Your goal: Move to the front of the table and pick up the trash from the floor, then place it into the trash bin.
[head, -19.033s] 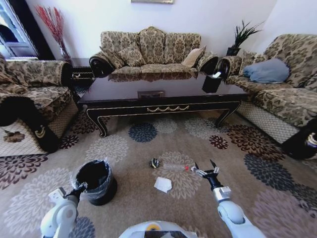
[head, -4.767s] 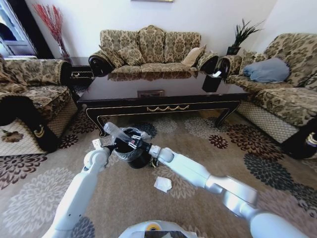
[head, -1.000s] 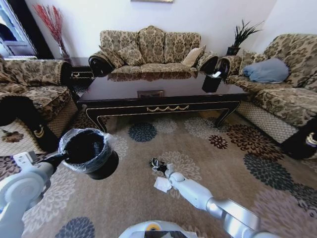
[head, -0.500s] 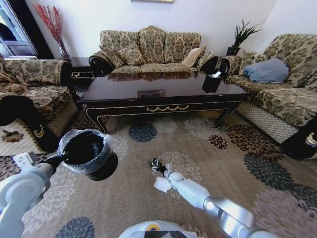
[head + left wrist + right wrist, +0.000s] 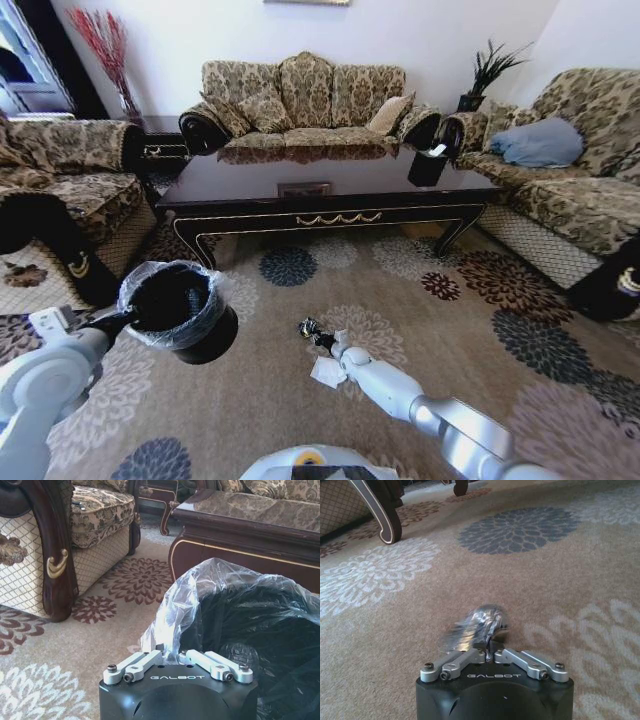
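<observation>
Gripping the tiny dark wrapper [image 5: 479, 622], our right gripper [image 5: 492, 655] sits low over the carpet [image 5: 480, 330], fingers clenched on it, the crumpled white paper [image 5: 328, 371] just beside the arm. Our left gripper [image 5: 177, 656] is clamped on the bag-lined rim of the trash bin [image 5: 180, 312], held off to our left. We judge the wrapper must travel leftward to reach that open mouth.
</observation>
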